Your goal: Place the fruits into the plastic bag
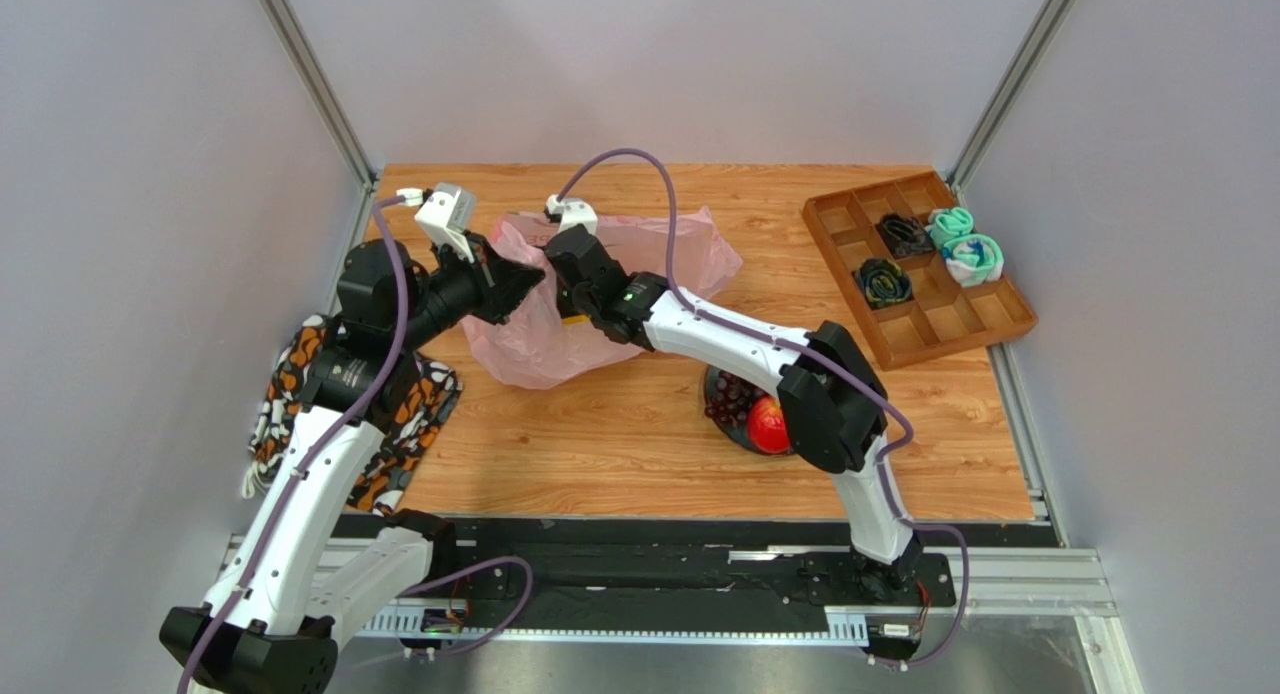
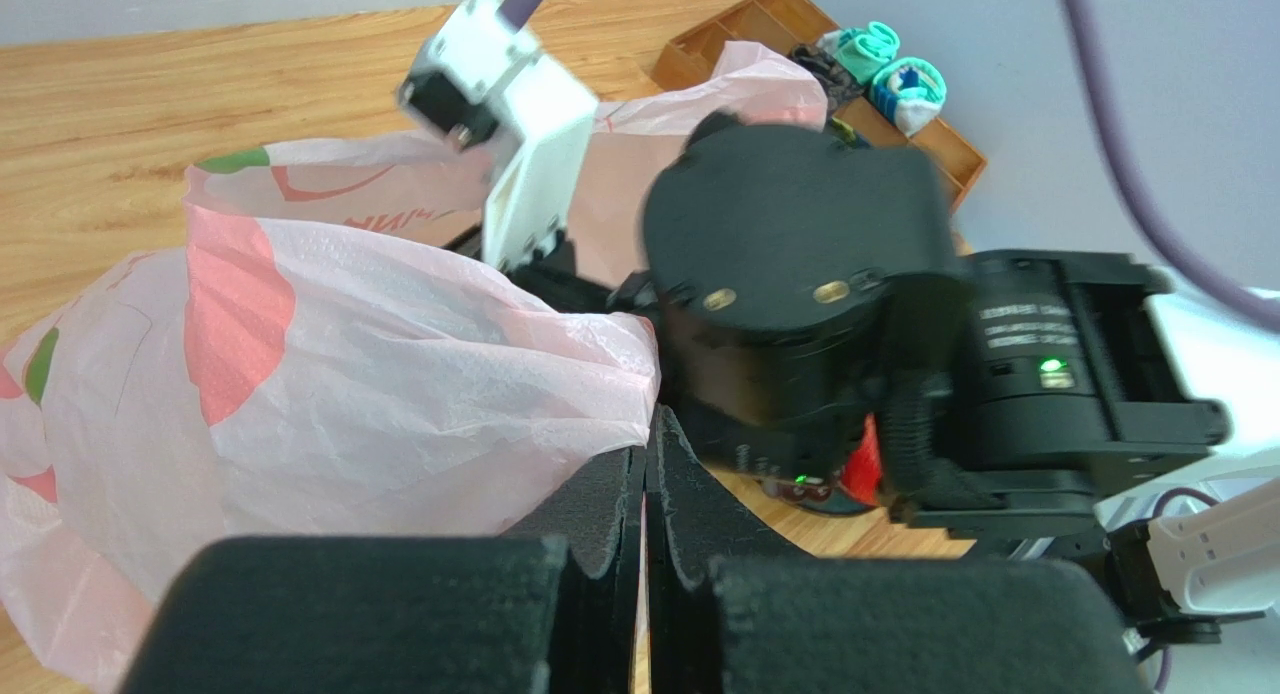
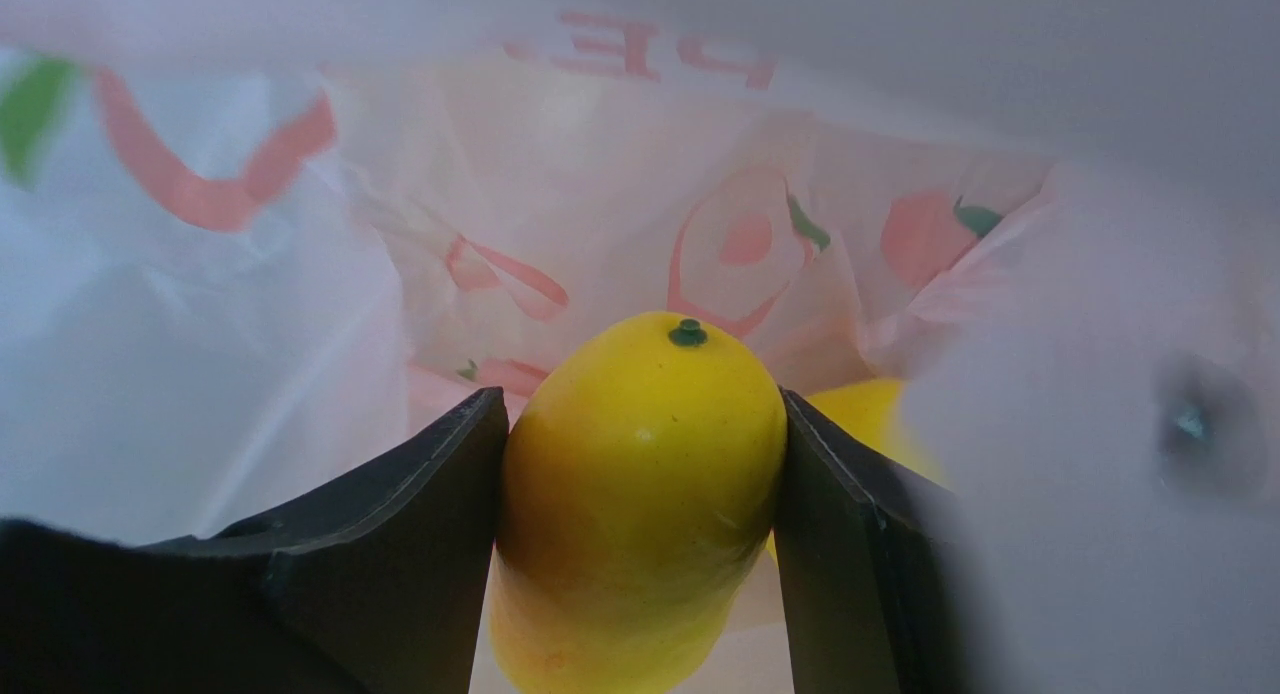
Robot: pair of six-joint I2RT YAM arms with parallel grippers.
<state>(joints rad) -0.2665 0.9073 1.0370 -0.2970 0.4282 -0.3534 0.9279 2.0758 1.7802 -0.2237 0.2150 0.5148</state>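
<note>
The pink plastic bag [image 1: 601, 297] lies at mid-table with its mouth held up. My left gripper [image 1: 519, 282] is shut on the bag's rim; in the left wrist view its jaws [image 2: 649, 469] are pressed together with the bag [image 2: 301, 379] rising from them. My right gripper [image 1: 568, 301] reaches into the bag. In the right wrist view it [image 3: 639, 402] is shut on the yellow mango [image 3: 646, 484], inside the bag [image 3: 496, 199]. Another yellow fruit [image 3: 872, 417] lies partly hidden behind. The red apple [image 1: 768, 424] and purple grapes [image 1: 732, 399] sit on a dark plate. I cannot make out the plum.
A wooden divided tray [image 1: 917, 331] at the back right holds teal and black coiled bundles. The orange-black patterned cloth [image 1: 301, 379] lies at the left under my left arm. My right forearm [image 1: 721, 342] spans from the plate to the bag.
</note>
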